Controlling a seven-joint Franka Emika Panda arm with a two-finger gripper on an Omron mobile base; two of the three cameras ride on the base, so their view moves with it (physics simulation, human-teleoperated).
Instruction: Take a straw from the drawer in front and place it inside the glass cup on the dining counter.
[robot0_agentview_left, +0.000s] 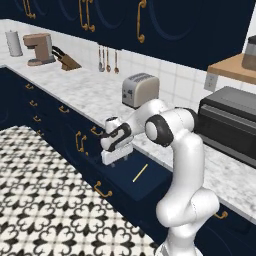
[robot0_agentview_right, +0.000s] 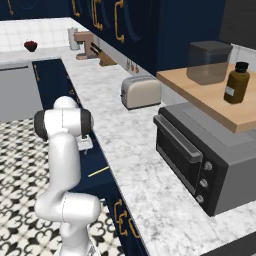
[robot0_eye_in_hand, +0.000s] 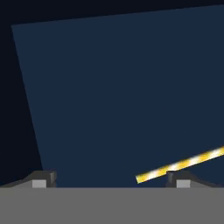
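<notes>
The thin, pale-yellow striped straw (robot0_agentview_left: 140, 172) lies flat inside the open navy-blue drawer (robot0_agentview_left: 150, 186), just beside the empty, wide-spread tool (robot0_eye_in_hand: 110, 178); it looks light, stiff and roll-prone, so pinch it mid-length.

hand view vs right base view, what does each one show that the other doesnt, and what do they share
Hand view: the open gripper, its fingertips wide apart over the drawer floor, and yellow-white stripes on the straw. Right base view: the marble worktop carrying a toaster and a toaster oven, plus the arm. Both: the straw lying flat inside the open drawer, not gripped.
</notes>
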